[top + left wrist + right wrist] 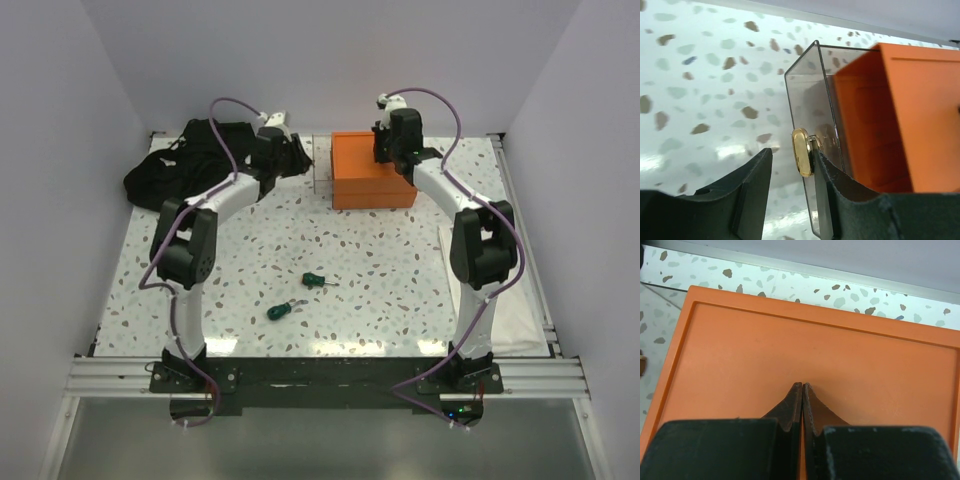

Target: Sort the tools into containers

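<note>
Plainly the riskiest spot is at the back of the bench (400, 290), where the left jaws stand parted beside the clear drawer (807, 95). A gold knob (801, 152) sits against the finger (840, 195) nearer the orange box (910, 115), fixed on the drawer's front panel. Bare bench shows between it and the other finger, so it looks hooked rather than clamped, with the finger pulling the drawer open. The drawer looks light, and that same finger is touching or nearly touching its wall, so a sideways pull could slide it further out of the box.

The right jaws are clenched on nothing, pressed on the flat orange top of the box to hold it steady. The two arms are near each other back there, and a careless swing could make them meet. Two green screwdrivers (318, 280) (283, 311) lie well apart from the box, mid-bench, not yet sorted.

Much is hard to make out. The drawer's contents are blurred by its smoky wall. From above, the drawer is barely visible and the arm covers the left jaws. Nothing shows inside the box, and the black cloth heap (180, 165) could be hiding more.
</note>
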`<state>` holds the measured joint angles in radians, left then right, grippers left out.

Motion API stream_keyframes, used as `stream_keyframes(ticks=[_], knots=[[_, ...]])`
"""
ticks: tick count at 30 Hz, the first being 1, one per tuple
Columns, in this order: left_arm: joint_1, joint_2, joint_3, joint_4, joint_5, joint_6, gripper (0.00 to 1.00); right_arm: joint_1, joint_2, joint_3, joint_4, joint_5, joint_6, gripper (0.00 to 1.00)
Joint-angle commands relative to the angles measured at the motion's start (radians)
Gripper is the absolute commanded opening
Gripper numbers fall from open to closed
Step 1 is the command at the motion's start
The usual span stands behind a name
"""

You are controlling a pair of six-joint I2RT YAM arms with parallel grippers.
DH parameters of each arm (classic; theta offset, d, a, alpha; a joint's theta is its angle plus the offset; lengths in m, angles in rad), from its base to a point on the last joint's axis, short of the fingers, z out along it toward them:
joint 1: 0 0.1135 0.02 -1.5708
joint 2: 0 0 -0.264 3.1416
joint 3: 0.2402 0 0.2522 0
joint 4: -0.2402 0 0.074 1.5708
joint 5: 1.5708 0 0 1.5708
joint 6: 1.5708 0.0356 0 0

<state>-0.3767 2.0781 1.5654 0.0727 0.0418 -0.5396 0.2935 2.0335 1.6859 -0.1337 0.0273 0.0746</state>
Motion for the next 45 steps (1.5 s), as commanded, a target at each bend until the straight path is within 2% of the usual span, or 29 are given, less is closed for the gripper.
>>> stream_keyframes(ticks=[1, 12, 16, 17, 20, 21, 22, 23, 24, 26, 27, 28, 30, 31, 32, 35, 40, 45], knots=[[0.094, -0.099, -0.090, -0.067, -0.062, 0.052, 0.43, 0.013, 0.056, -0.052, -0.196, 0.005, -0.009, 0.01], [0.139, -0.153, -0.104, -0.065, -0.059, 0.079, 0.43, 0.013, 0.067, -0.035, -0.199, 0.005, -0.007, 0.01], [0.137, -0.231, -0.093, 0.004, -0.008, 0.092, 0.46, 0.012, 0.059, -0.048, -0.196, 0.011, -0.015, 0.01], [0.134, -0.251, -0.099, 0.036, 0.016, 0.134, 0.46, 0.012, 0.057, -0.049, -0.195, 0.016, -0.019, 0.01], [0.114, -0.322, -0.160, 0.143, 0.154, 0.304, 0.47, 0.012, 0.054, -0.054, -0.196, 0.014, -0.021, 0.01], [0.116, -0.338, -0.185, 0.197, 0.334, 0.344, 0.47, 0.012, 0.056, -0.054, -0.195, 0.013, -0.021, 0.01], [0.117, -0.367, -0.211, 0.214, 0.446, 0.451, 0.47, 0.012, 0.056, -0.052, -0.196, 0.010, -0.019, 0.01], [0.116, -0.380, -0.255, 0.219, 0.686, 0.505, 0.47, 0.012, 0.057, -0.049, -0.198, 0.010, -0.021, 0.01], [0.116, -0.395, -0.268, 0.181, 0.808, 0.564, 0.48, 0.012, 0.057, -0.046, -0.199, 0.013, -0.019, 0.01], [0.098, -0.404, -0.262, 0.036, 0.979, 0.784, 0.48, 0.013, 0.059, -0.045, -0.199, 0.013, -0.022, 0.01], [0.084, -0.398, -0.245, -0.207, 0.990, 0.888, 0.49, 0.012, 0.060, -0.043, -0.201, 0.010, -0.022, 0.01], [0.049, -0.391, -0.226, -0.329, 0.989, 1.126, 0.49, 0.012, 0.060, -0.045, -0.201, 0.008, -0.022, 0.01], [0.003, -0.377, -0.196, -0.634, 0.927, 1.378, 0.49, 0.012, 0.059, -0.048, -0.199, 0.006, -0.021, 0.01], [-0.043, -0.384, -0.212, -0.660, 0.882, 1.483, 0.49, 0.012, 0.057, -0.048, -0.198, 0.005, -0.019, 0.01], [-0.059, -0.398, -0.293, -0.642, 0.809, 1.497, 0.50, 0.013, 0.056, -0.051, -0.198, 0.003, -0.018, 0.01], [-0.086, -0.467, -0.466, -0.461, 0.738, 1.463, 0.52, 0.013, 0.059, -0.049, -0.196, 0.006, -0.022, 0.01], [-0.192, -0.478, -0.576, -0.448, 0.630, 1.512, 0.52, 0.018, 0.059, -0.046, -0.192, 0.008, -0.027, 0.01], [-0.229, -0.457, -0.663, -0.332, 0.521, 1.429, 0.52, 0.018, 0.054, -0.054, -0.190, 0.003, -0.025, 0.01]])
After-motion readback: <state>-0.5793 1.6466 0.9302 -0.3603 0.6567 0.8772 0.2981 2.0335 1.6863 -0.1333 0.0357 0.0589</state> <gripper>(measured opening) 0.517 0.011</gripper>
